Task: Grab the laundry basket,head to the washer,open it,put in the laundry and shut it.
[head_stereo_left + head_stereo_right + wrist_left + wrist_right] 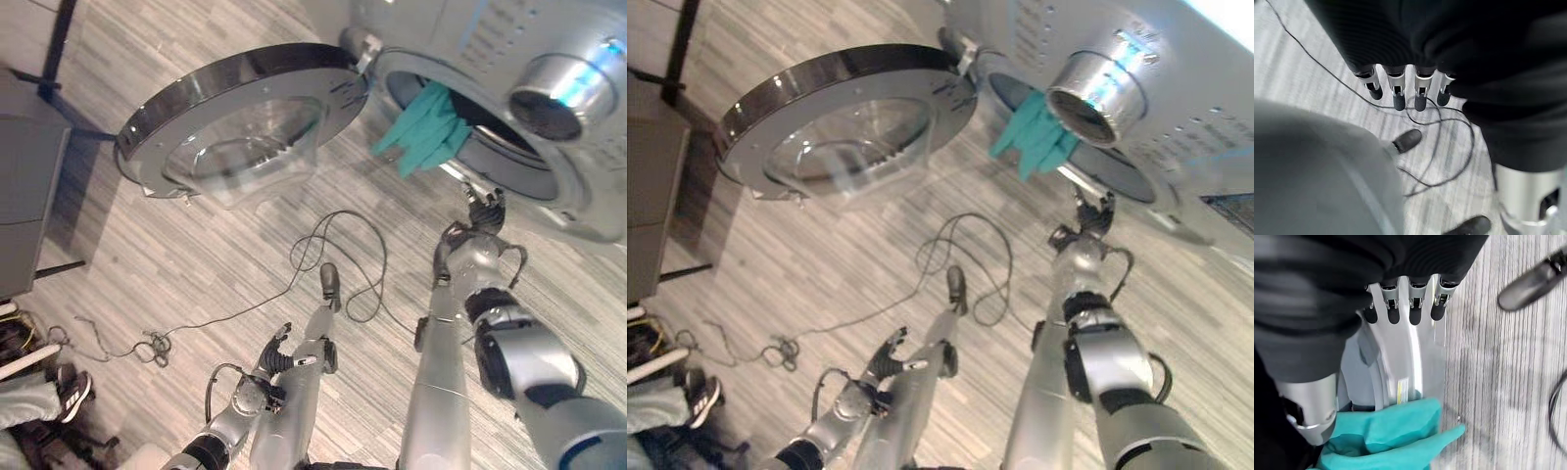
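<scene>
The silver washer [509, 59] stands at the upper right with its round door [245, 127] swung wide open to the left. A teal cloth [426, 132] hangs half out of the drum opening, over its lower rim [1400, 362]. My right hand [482, 211] is raised just below that rim, a little under the teal cloth [1391, 435], fingers [1415, 308] relaxed and holding nothing. My left hand [277, 354] hangs low over the floor, far from the washer, open and empty, its fingers [1399, 95] loose.
A dark cabinet [24, 196] stands at the left edge, with a black stand leg [54, 49] behind it. A person's shoe [73, 392] shows at the lower left. Striped grey floor lies between the open door and me.
</scene>
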